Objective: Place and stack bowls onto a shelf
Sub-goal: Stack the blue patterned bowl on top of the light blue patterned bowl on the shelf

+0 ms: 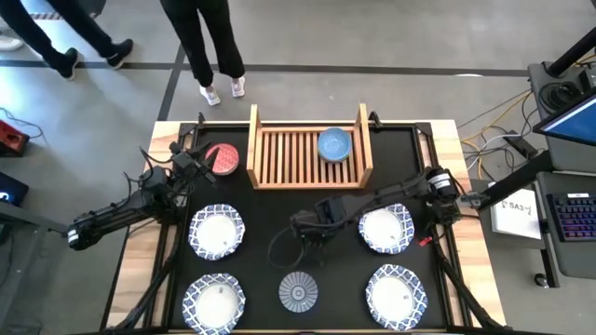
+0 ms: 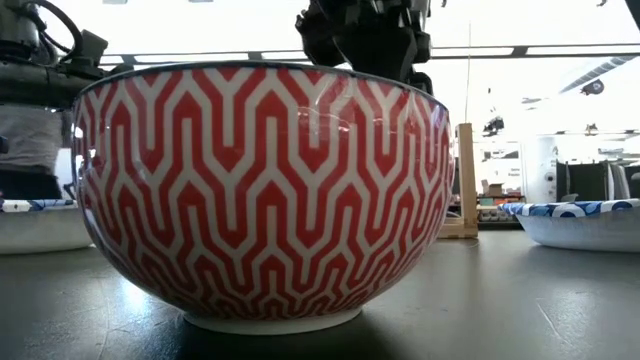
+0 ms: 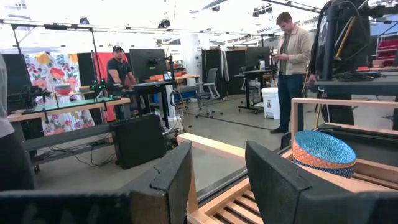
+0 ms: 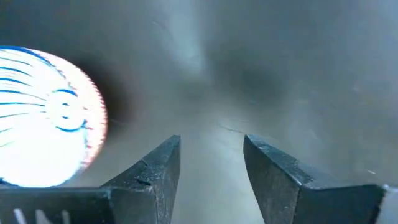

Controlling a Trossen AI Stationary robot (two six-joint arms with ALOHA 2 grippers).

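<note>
– Target, as I read it, is the small round ceramic bowl (image 1: 298, 291) with a grey-blue striped inside and a red-and-white zigzag outside. It sits at 6 o'clock on the dark table (image 1: 410, 149). Where is the tool?

– The right gripper (image 4: 211, 146) hangs over the middle of the table, pointing down at bare surface. Its fingers are parted by a moderate gap with nothing between them. The striped bowl is off to one side of its wrist view, not under the jaws.

– So it has to travel toward 6 o'clock before it goes down?

– Yes. I would centre one finger inside the rim and one outside on the 12 o'clock wall, then close. The wall looks steep and glossy, so a shallow pinch may slip.

– Any neighbours to mind?

– Larger white bowls with blue patterned rims (image 1: 386, 228) lie at roughly 4, 5, 7 and 8 o'clock. The striped bowl stands apart from them, so a straight approach should clear.

– And the goal?

– The light wooden slatted shelf (image 1: 289, 154) at 12 o'clock holds one small light blue bowl (image 1: 334, 145) on its 3 o'clock half. The other half is free. Lift well above the side boards before moving in.

– The other arm?

– The left gripper (image 3: 217, 155) waits at 10 o'clock beside a small red bowl (image 1: 222, 158), parted and holding nothing.
</note>
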